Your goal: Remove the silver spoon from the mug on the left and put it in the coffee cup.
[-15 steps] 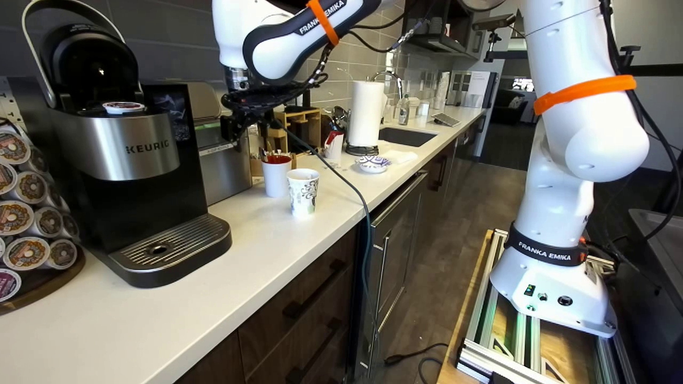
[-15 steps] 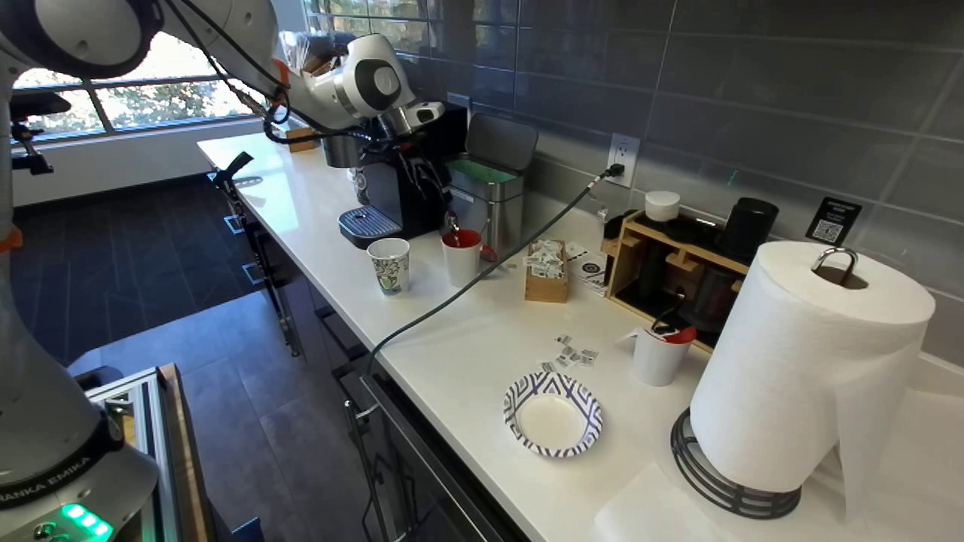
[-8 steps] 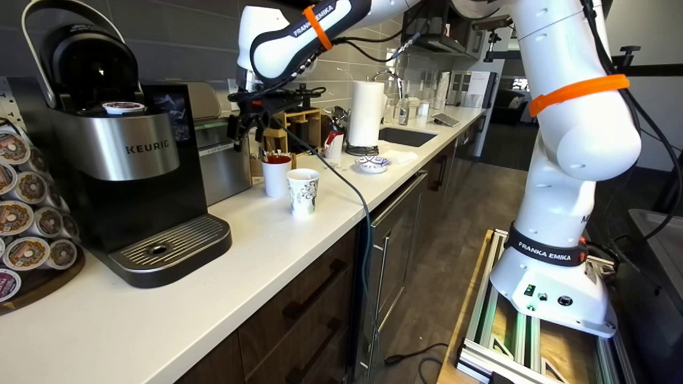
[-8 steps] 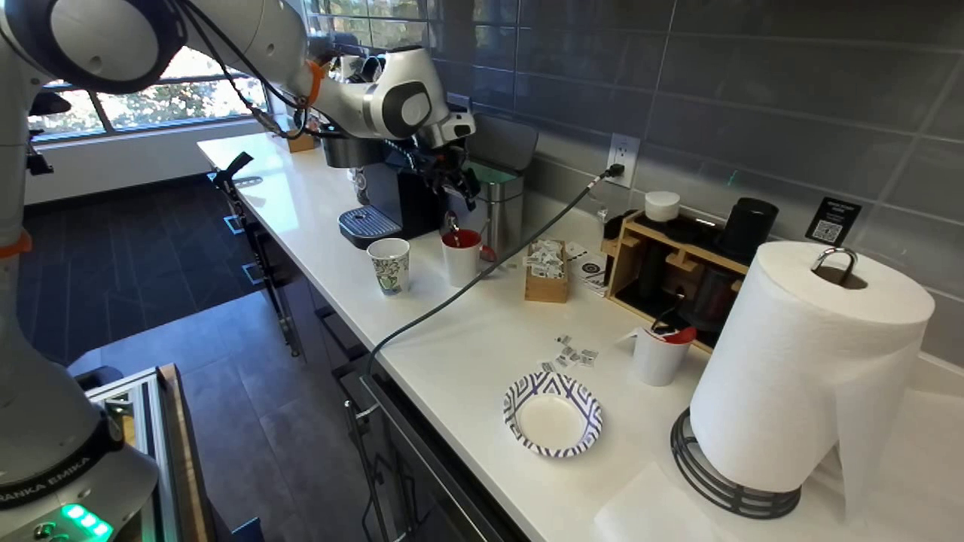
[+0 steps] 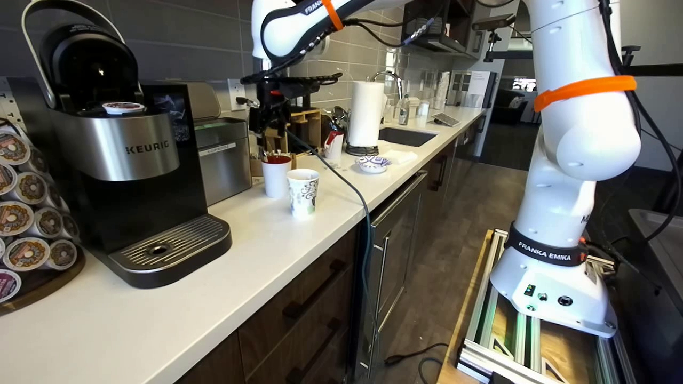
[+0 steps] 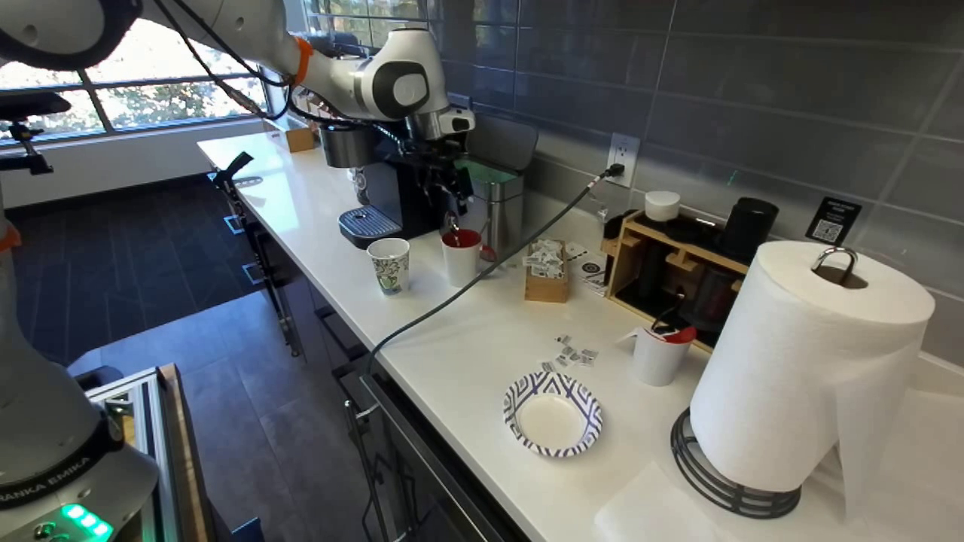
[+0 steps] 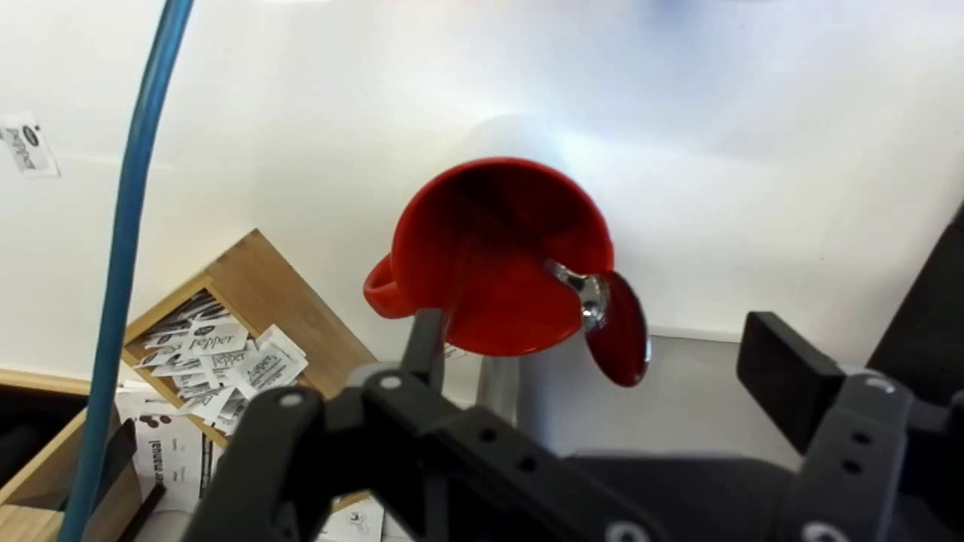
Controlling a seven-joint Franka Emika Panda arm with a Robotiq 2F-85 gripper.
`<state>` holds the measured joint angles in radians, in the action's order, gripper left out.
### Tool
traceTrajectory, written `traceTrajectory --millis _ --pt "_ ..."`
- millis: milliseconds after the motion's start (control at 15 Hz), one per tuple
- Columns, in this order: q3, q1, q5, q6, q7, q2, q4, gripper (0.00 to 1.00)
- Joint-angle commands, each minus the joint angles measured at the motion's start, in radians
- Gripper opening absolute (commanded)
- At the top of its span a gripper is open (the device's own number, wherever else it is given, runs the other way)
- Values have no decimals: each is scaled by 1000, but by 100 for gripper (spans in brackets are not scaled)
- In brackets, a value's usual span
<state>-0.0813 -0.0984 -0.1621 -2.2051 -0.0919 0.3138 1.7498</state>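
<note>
The silver spoon (image 7: pixel 616 330) stands bowl-up in a mug (image 7: pixel 501 248) that is white outside, with a red inside and red handle. The spoon leans on the mug's rim, its bowl reflecting red; it also shows in an exterior view (image 6: pixel 453 221). The mug shows in both exterior views (image 5: pixel 277 180) (image 6: pixel 462 265). My gripper (image 7: pixel 602 342) is open, pointing down just above the mug, with the spoon's bowl between the fingers in the wrist view, apart from both. The coffee cup (image 5: pixel 303 193), white with a greenish pattern, stands beside the mug (image 6: pixel 389 267) and is out of the wrist view.
A dark cable (image 6: pixel 482 277) crosses the counter near the mug and passes the wrist view's left side (image 7: pixel 124 203). A wooden box of packets (image 6: pixel 547 278), a metal bin (image 6: pixel 503 203) and a Keurig machine (image 5: pixel 155 160) stand close by. A patterned bowl (image 6: pixel 553 415) lies further along.
My gripper has moved away from the coffee machine to above the mug and has turned to point more downward. The mug, spoon and coffee cup have not moved.
</note>
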Motion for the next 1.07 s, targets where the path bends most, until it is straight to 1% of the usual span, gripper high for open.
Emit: traceTrajectory --millis 0,133,267,467,533,667,800,1000 --pt "-10 -18 77 47 -47 -77 72 100" --pt "-12 -31 92 38 -92 -83 80 100" --pt "-5 -55 69 -10 -200 -67 77 100" --pt "12 -89 17 -43 -354 -38 54 100" --pt "-1 -69 53 -11 -261 -51 49 100" --pt "-1 -75 51 -13 -272 -48 48 100" --pt "18 -95 -6 -38 -352 -22 26 100" --pt "29 -110 -75 -78 -373 19 -11 100"
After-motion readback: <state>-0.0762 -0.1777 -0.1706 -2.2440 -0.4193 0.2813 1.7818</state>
